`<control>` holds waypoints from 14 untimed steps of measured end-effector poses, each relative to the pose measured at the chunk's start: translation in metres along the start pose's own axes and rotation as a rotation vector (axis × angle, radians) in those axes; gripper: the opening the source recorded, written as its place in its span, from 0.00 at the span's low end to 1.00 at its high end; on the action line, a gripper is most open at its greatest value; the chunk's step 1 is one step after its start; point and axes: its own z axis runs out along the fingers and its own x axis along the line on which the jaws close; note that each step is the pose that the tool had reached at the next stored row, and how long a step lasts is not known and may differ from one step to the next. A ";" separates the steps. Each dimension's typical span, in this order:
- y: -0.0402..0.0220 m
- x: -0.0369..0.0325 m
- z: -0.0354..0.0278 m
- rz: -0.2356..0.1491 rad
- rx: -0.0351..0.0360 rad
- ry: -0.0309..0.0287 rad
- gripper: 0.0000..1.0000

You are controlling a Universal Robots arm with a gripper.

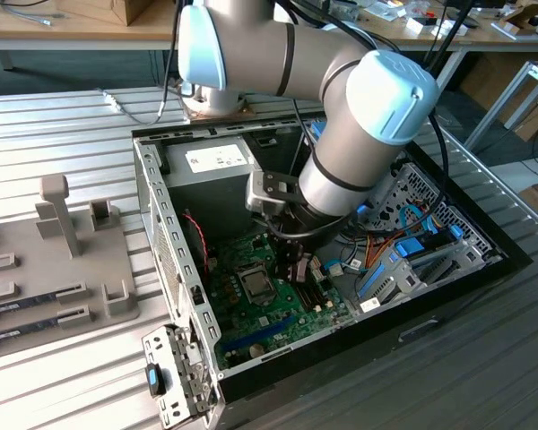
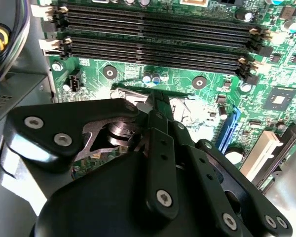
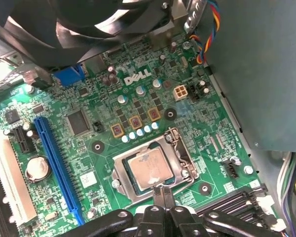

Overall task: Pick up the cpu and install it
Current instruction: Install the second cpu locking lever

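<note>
CPU-wise, here's the layout, big stuff first. Open black desktop computer case (image 1: 484, 269) lies on its side on the slatted metal surface (image 1: 54, 125), with the grey robot arm (image 1: 359, 134) reaching down into it. Green motherboard (image 3: 108, 108) fills the case floor. The metal socket frame (image 3: 119, 174) sits mid-board, and the cpu (image 3: 149, 169), a small flat square chip with a pale silvery top, lies flat inside that frame, so it looks seated already. The black gripper (image 3: 162, 193) hangs directly over the socket's edge, its two thin fingers (image 3: 166, 197) pressed together with nothing between them, tips right at the chip's near edge. So the chip lies just ahead of and below the tips, basically touching distance.
</note>
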 end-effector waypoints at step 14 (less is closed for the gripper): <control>-0.0045 0.0089 0.0031 -0.002 0.0061 0.0135 0.11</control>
